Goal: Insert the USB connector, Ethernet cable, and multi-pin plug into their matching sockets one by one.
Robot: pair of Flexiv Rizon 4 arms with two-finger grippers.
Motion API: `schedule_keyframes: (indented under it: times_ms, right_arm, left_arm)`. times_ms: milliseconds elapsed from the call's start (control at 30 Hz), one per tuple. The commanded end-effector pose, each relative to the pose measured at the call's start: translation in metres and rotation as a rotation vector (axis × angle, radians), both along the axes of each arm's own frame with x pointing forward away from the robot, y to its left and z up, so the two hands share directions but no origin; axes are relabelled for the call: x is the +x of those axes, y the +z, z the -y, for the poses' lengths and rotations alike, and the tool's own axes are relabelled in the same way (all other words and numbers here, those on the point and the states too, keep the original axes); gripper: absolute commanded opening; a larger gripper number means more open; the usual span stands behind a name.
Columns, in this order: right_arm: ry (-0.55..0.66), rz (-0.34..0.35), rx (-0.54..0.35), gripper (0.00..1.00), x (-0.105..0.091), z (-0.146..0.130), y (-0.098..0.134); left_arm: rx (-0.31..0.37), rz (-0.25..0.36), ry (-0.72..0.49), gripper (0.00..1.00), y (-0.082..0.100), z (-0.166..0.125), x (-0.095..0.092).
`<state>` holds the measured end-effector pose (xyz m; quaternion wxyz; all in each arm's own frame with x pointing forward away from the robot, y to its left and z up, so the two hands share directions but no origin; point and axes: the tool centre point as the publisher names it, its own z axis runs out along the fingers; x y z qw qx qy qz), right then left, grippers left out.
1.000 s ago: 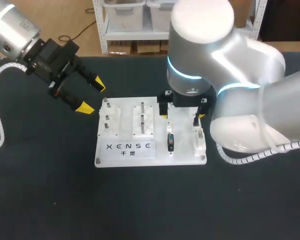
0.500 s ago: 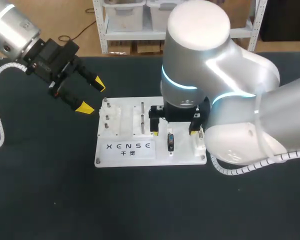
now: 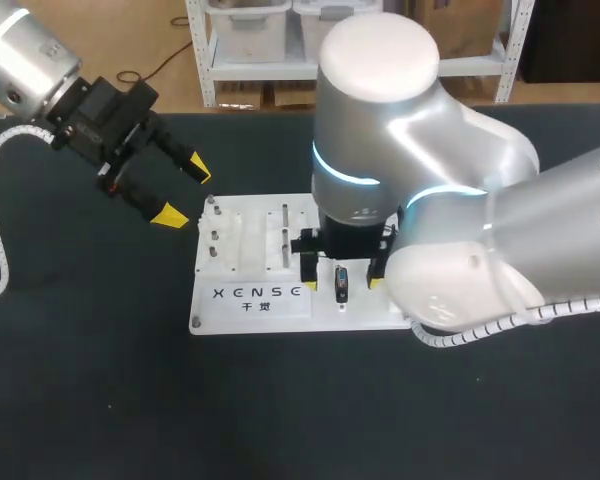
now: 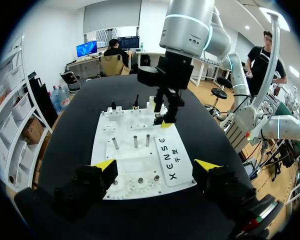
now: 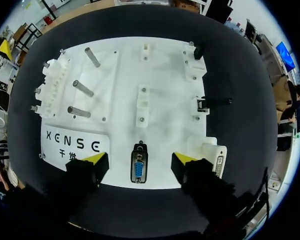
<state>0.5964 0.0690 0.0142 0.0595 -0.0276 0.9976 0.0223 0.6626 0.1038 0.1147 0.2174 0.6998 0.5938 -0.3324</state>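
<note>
White board (image 5: 165, 75), black lettering (image 5: 72, 141); black table (image 3: 100, 400); multi-pin plug (image 5: 139, 170) black shell, blue face; 3 grey pegs (image 5: 82, 88).

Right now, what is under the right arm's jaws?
The blue-faced multi-pin plug sits on the white board under the right gripper, between its open jaws, untouched. From the head view, the right arm hides the board's right end.

The black counter (image 3: 100, 400) carries a white board (image 5: 165, 75) lying flat near its middle. Three upright metal pegs (image 5: 82, 88) stand in a row on the board, near a lettered label (image 5: 72, 145) along one edge.
</note>
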Motion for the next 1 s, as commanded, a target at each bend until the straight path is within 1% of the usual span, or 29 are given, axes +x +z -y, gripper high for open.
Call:
schedule_keyframes:
  times_ms: [33, 133, 200, 233, 267, 400, 500, 800, 1000]
  right_arm:
    - [0.0, 0.0, -0.004, 0.27, 0.0, -0.001, -0.002]
    - [0.001, 0.0, -0.005, 0.14, 0.001, 0.0, -0.002]
    - [0.0, 0.002, -0.006, 0.07, 0.001, 0.0, -0.003]
    - [0.0, 0.002, -0.007, 0.01, 0.001, 0.0, -0.003]
    - [0.0, 0.002, -0.007, 0.0, 0.001, 0.0, -0.003]
    - [0.008, 0.003, 0.001, 0.0, 0.002, 0.001, -0.002]
    - [0.013, 0.012, 0.014, 0.0, 0.002, 0.002, 0.004]
    - [0.008, 0.078, 0.058, 0.0, 0.007, 0.011, 0.04]
    - [-0.005, 0.109, 0.049, 0.0, 0.008, 0.032, 0.058]
  left_arm:
    - [0.0, -0.001, -0.004, 1.0, 0.0, -0.001, 0.001]
    - [0.0, -0.001, -0.004, 1.0, 0.0, -0.001, 0.001]
    - [0.0, -0.001, -0.004, 1.0, 0.0, -0.001, 0.001]
    - [0.0, -0.001, -0.004, 1.0, 0.0, -0.001, 0.001]
    - [0.0, -0.001, -0.004, 1.0, 0.0, -0.001, 0.001]
    - [0.0, -0.001, -0.004, 1.0, 0.0, -0.001, 0.001]
    - [0.0, -0.001, -0.004, 1.0, 0.0, -0.001, 0.001]
    - [0.0, -0.001, -0.004, 1.0, 0.0, -0.001, 0.001]
    - [0.0, -0.001, -0.004, 1.0, 0.0, -0.001, 0.001]
